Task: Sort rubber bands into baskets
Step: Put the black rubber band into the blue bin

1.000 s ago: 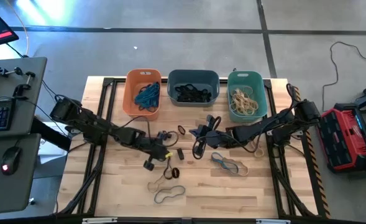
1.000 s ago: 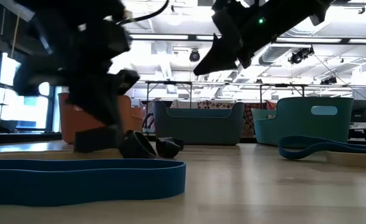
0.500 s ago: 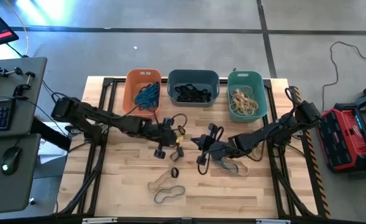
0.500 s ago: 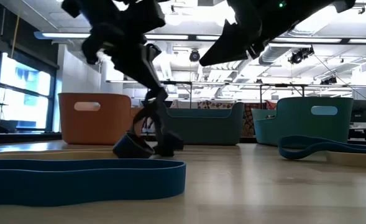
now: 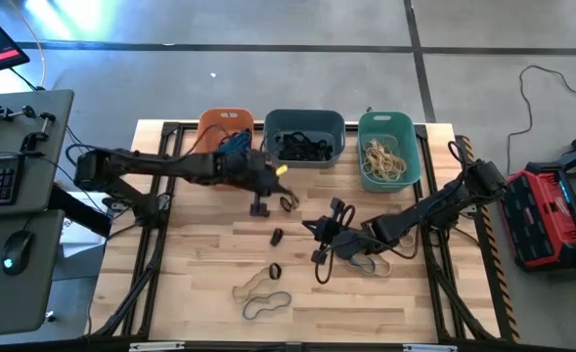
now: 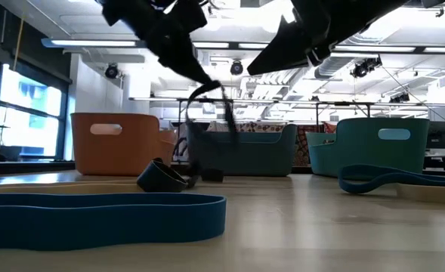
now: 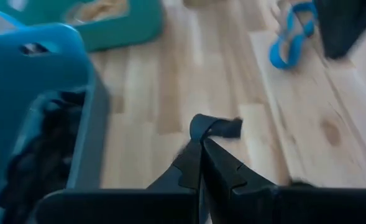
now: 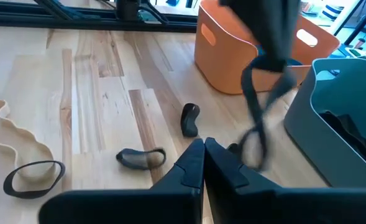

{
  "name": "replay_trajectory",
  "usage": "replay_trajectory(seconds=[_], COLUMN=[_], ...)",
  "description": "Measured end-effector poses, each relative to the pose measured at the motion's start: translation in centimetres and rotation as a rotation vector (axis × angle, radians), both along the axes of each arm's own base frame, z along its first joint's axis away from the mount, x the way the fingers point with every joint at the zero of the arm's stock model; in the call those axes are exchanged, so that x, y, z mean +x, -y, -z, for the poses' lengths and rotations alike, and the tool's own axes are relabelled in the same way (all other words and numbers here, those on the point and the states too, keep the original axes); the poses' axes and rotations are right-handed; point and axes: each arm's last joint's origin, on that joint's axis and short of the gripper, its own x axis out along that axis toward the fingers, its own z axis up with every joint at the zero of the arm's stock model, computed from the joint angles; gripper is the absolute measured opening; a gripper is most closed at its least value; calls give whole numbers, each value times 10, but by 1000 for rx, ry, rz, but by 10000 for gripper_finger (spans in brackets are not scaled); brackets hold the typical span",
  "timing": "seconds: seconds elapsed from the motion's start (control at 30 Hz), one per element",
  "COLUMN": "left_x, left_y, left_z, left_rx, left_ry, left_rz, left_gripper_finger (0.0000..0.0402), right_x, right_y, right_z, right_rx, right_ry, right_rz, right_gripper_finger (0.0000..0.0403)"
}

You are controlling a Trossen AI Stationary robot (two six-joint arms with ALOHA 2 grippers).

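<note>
Three baskets stand in a row along the 12 o'clock edge of the wooden surface: the orange basket with blue bands inside, the blue-grey basket in the middle with dark bands, and the teal basket with tan bands.

The left gripper hangs in the air just at the 6 o'clock side of the gap between the orange and blue-grey baskets. Its fingers are pinched together on a dark rubber band, and the loop dangles free below them, clear of the wood, as the low view shows against the blue-grey basket.

The right gripper reaches in from 3 o'clock toward the middle of the surface, raised off the wood, its fingers closed with nothing between them. Just beside it toward 3 o'clock lie a blue band and a tan band, overlapping each other.

More loose bands lie on the wood: a small dark band near the centre, another dark band toward 6 o'clock from it, a tan loop next to that, and a grey-blue loop nearest the 6 o'clock edge. In the low view a broad blue band lies flat close to the camera.
</note>
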Motion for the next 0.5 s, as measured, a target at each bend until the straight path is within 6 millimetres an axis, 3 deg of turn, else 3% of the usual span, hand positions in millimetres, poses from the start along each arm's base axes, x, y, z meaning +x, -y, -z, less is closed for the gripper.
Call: replay_trajectory(seconds=[0.33, 0.5], left_x=[2, 5], left_y=[-48, -71], left_z=[-43, -53], left_rx=[24, 44], left_ry=[123, 145], left_rz=[-83, -127], left_gripper_finger=[0, 0], right_x=[0, 0], right_y=[1, 1], right_z=[0, 0], right_rx=[0, 0], right_ry=[0, 0], right_rz=[3, 3], right_gripper_finger=[0, 0])
